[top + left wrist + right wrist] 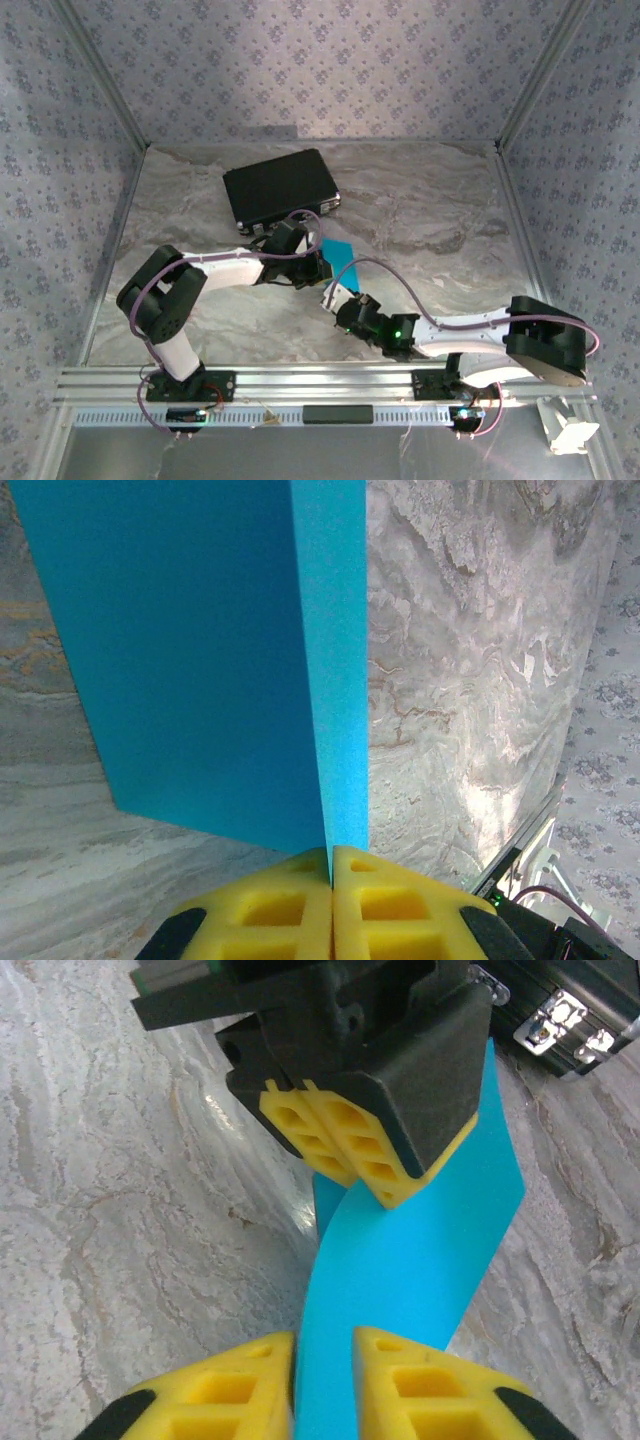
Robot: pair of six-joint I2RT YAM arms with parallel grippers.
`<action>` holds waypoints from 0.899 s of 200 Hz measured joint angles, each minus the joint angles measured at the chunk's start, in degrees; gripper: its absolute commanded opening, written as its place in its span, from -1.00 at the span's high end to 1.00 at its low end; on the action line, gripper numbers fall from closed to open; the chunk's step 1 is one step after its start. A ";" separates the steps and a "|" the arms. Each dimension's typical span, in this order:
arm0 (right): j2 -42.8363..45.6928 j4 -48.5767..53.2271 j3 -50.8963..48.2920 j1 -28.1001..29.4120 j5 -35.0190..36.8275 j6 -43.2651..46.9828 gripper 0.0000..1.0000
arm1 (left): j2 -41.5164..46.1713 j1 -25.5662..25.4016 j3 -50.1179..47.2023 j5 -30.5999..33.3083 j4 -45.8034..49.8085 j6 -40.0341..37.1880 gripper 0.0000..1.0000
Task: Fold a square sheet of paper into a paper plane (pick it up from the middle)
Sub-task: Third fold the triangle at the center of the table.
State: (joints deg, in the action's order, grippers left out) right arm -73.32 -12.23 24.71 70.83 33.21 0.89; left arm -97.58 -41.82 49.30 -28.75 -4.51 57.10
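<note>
Holding light, limp blue paper (pixel 200 650): left jaws clamped on crease, right jaws apart astride loose end.

Sheet of paper (pixel 200 660) matt, smooth; table (pixel 470 680) glossy marble-look; front rail (pixel 300 385) bare alu.

Grey marble-patterned table (pixel 440 220): right half bare, free passage. Flat black rectangular case (pixel 280 190) blocks rear centre-left. White left arm (pixel 225 268) and right arm (pixel 460 330) meet mid-table at the bright cyan paper sheet (pixel 340 255), crowding the gap just before the case.
</note>
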 measured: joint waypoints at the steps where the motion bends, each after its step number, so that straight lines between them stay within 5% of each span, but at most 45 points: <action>1: 0.00 0.00 0.00 0.00 0.00 0.02 0.66 | 0.00 0.00 0.00 0.00 0.00 0.00 0.85; 89: 0.00 0.02 -0.13 -0.57 -1.33 -0.92 0.92 | 0.00 0.09 0.00 0.00 0.00 0.02 0.83; 144: 0.07 0.48 -0.13 -1.77 -4.66 -2.21 1.00 | 2.64 0.33 -1.05 1.68 1.73 -1.18 0.20; 180: 1.38 1.07 0.02 -6.62 -15.87 -6.60 1.00 | 8.52 1.88 -1.16 5.86 6.51 -3.65 -0.15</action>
State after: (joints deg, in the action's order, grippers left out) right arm -71.94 -11.16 24.73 64.20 17.34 -5.72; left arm -89.06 -39.94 48.14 -22.90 2.00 53.45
